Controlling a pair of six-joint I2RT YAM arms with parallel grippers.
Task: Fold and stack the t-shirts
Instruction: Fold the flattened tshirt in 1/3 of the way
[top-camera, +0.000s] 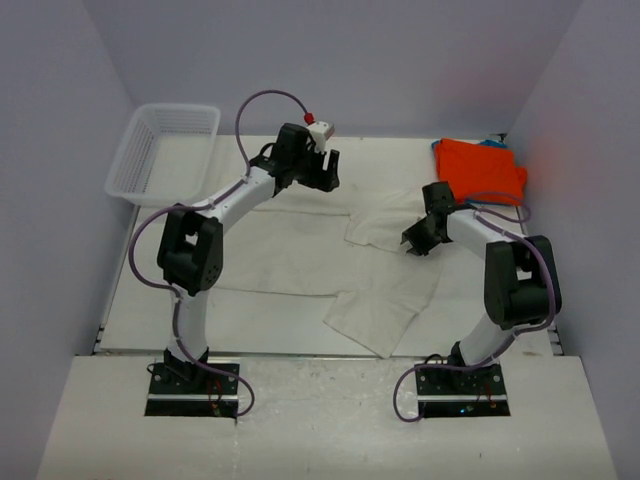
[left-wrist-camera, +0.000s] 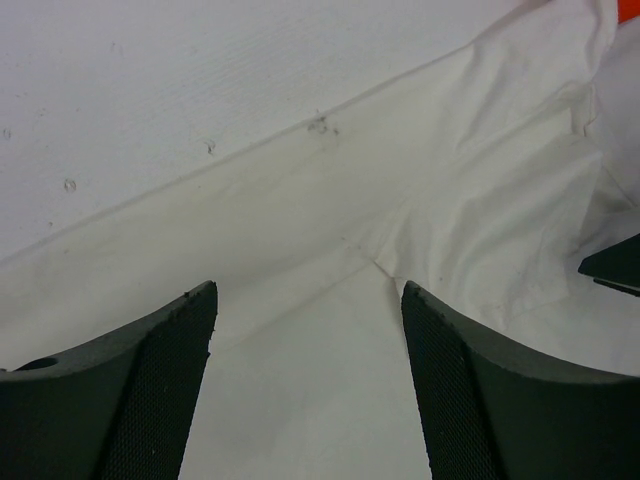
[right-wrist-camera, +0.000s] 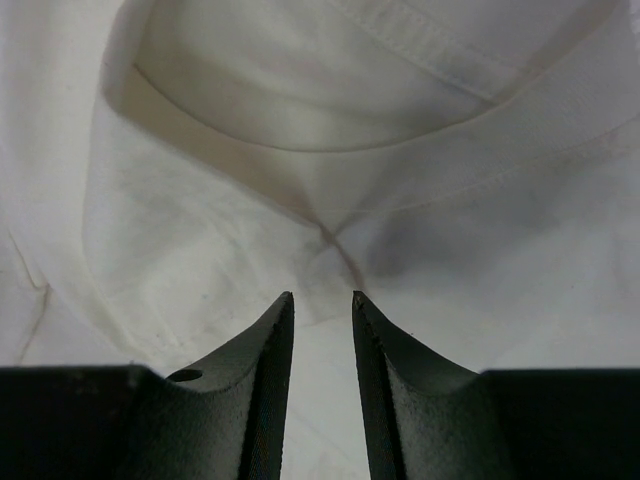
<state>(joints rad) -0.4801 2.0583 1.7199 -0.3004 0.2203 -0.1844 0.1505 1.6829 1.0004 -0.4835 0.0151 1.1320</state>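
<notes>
A large cream t-shirt (top-camera: 290, 255) lies spread and rumpled across the middle of the table. My left gripper (top-camera: 326, 170) hovers over its far edge; in the left wrist view its jaws (left-wrist-camera: 308, 292) stand wide open above the cream cloth (left-wrist-camera: 300, 210), holding nothing. My right gripper (top-camera: 413, 245) is low over the shirt's right side. The right wrist view shows a narrow gap between the jaws (right-wrist-camera: 322, 297), pointed at the collar (right-wrist-camera: 330, 140), with flat cloth showing between them. A bright orange t-shirt (top-camera: 480, 170) lies folded at the back right, with a blue edge (top-camera: 494, 142) behind it.
A white mesh basket (top-camera: 165, 150) stands at the back left corner. Grey walls close in the table on the left, back and right. The two arm bases (top-camera: 195, 385) sit on the near ledge.
</notes>
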